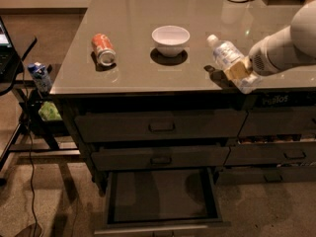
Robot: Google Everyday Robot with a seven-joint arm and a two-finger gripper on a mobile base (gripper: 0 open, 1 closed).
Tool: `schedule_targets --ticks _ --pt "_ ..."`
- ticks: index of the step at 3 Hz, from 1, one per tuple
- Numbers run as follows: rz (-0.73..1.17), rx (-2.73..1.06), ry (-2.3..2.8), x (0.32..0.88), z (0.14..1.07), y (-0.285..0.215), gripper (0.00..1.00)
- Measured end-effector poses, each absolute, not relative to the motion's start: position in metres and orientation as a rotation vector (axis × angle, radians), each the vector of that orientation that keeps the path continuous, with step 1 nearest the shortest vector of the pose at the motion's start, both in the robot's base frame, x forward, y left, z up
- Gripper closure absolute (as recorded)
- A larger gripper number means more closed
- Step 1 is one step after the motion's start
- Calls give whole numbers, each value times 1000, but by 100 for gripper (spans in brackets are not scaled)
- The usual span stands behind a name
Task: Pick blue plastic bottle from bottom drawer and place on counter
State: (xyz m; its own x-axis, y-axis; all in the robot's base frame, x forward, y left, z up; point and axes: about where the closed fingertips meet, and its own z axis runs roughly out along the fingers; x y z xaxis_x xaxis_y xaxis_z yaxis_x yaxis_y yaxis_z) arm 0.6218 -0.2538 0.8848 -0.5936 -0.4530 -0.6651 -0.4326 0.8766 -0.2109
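The claw (228, 73) hangs over the front right edge of the glossy grey-beige tabletop (138, 14), pinching a small, clear, faintly blue plastic bottle (224, 54) with a white cap. The bottle lies slanted in the grip, its cap pointing up and away to the claw's left and its lower end sticking out past the fingers. That end does not yet touch the surface. Far below and to the claw's left, the wide dark bottom drawer (158, 194) stands pulled out with nothing visible on its flat floor, so the lift looks done and the step in hand is the set-down. To do it well, the white arm (284, 46) should probably carry the bottle further in from the edge, since a release this close to the lip risks a roll off the front. The white ceramic bowl (170, 39) sits well to the claw's left and the orange-red soda can (102, 49) lies on its side beyond that, so the stretch just behind and to the left of the claw is free. The bottle should either be brought upright or lowered flat until it bears on the surface, and only then let go — a light, round, slanted bottle will likely tip or skid if dropped.
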Motion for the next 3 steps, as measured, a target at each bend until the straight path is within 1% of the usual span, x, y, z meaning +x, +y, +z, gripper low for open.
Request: schedule_targets --ticks 3 --pt "-50 -764 2331 688 886 -226 100"
